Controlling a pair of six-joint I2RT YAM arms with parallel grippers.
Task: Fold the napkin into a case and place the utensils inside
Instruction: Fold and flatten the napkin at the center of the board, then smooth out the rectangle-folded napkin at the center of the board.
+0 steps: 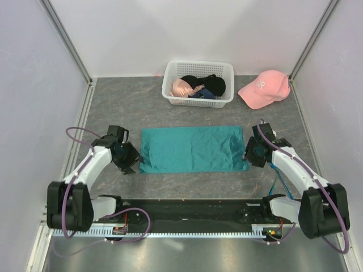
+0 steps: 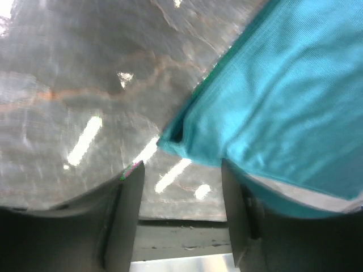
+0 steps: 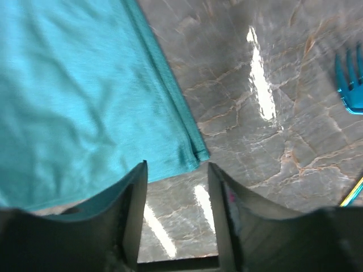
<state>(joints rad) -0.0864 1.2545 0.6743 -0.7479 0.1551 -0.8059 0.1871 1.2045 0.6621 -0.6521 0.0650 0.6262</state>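
The teal-green napkin [image 1: 193, 148] lies flat mid-table as a wide, folded rectangle with layered edges. My left gripper [image 1: 127, 159] stands at its near left corner, open. In the left wrist view that corner [image 2: 182, 141] lies just ahead of the left gripper [image 2: 181, 190], and nothing is between the fingers. My right gripper [image 1: 253, 153] is open at the near right corner. That corner [image 3: 193, 152] lies just beyond the empty right gripper [image 3: 177, 175]. A blue fork [image 3: 351, 85] and a yellow-green stem [image 3: 353, 192] lie on the table to the right.
A white lattice basket [image 1: 222, 68] holding black and pink garments stands at the back centre. Right of it lies a pink cap [image 1: 264, 89]. White walls close in the grey marbled table [image 1: 113, 107] on three sides.
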